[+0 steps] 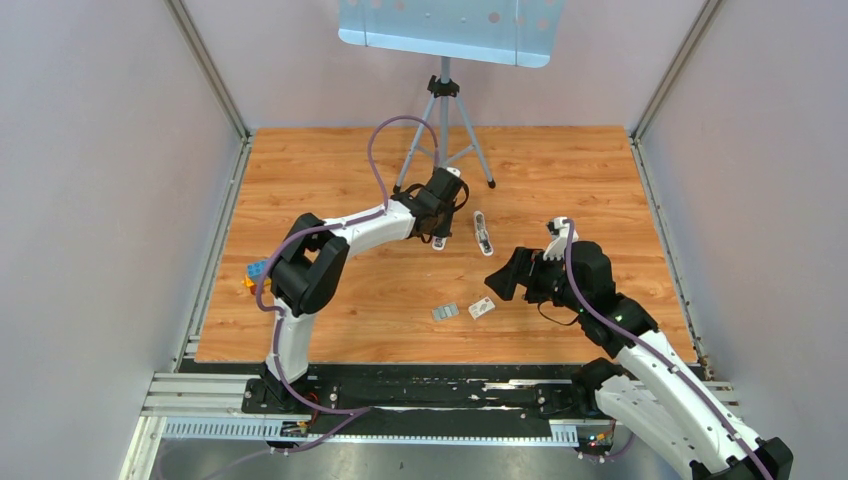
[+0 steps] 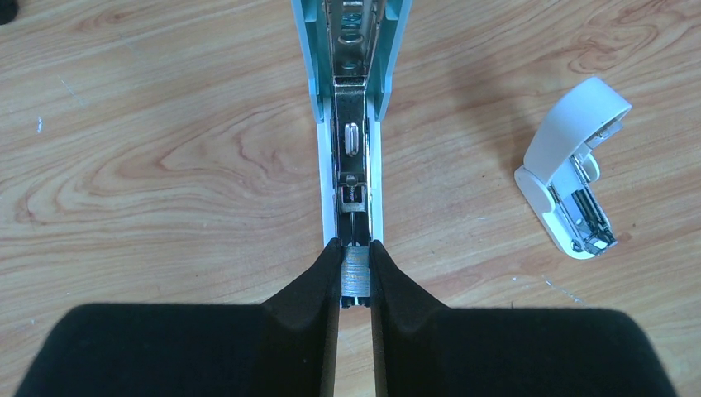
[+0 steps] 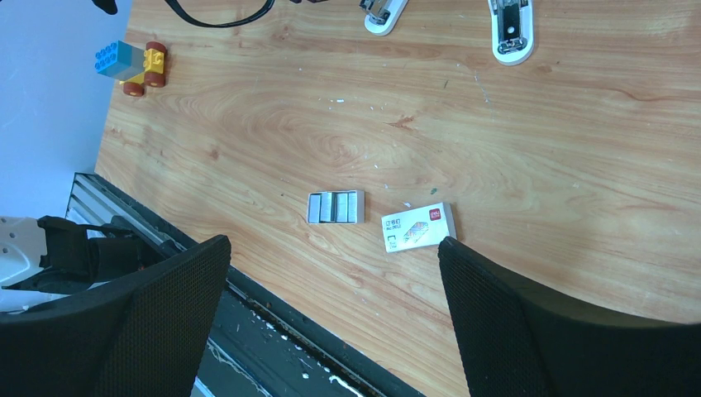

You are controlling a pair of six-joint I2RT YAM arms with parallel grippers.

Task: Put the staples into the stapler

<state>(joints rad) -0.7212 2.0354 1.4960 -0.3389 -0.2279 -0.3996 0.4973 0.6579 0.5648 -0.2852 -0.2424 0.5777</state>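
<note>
My left pincer (image 2: 355, 277) is nearly together, clamped on a small strip of staples (image 2: 355, 273) that shows as a grey ribbed sliver between my fingertips (image 2: 318, 281). I hold it right at the near end of the open stapler (image 2: 353, 124), lined up with the metal channel that runs down its middle. The stapler's blue-trimmed body lies flat on the wooden table (image 2: 149, 165), its channel facing up, with the spring pusher visible partway along it. From what I can see, the strip touches or just enters the mouth of the channel; I cannot tell how far in it sits.

My right pincer (image 3: 331, 273) hangs with its jaws wide apart and nothing in them, above the near part of the table. Below it lie a small open tray of spare staples (image 3: 336, 207) and, just beside that, a white carton (image 3: 418, 227) with a red mark.

A second, white stapler (image 2: 570, 178) lies open to the side, well apart from my work.

I judge the task well along: the stapler is opened and the strip is picked and aligned. Left to do: slide the strip fully into the channel, let go, and close the stapler.
</note>
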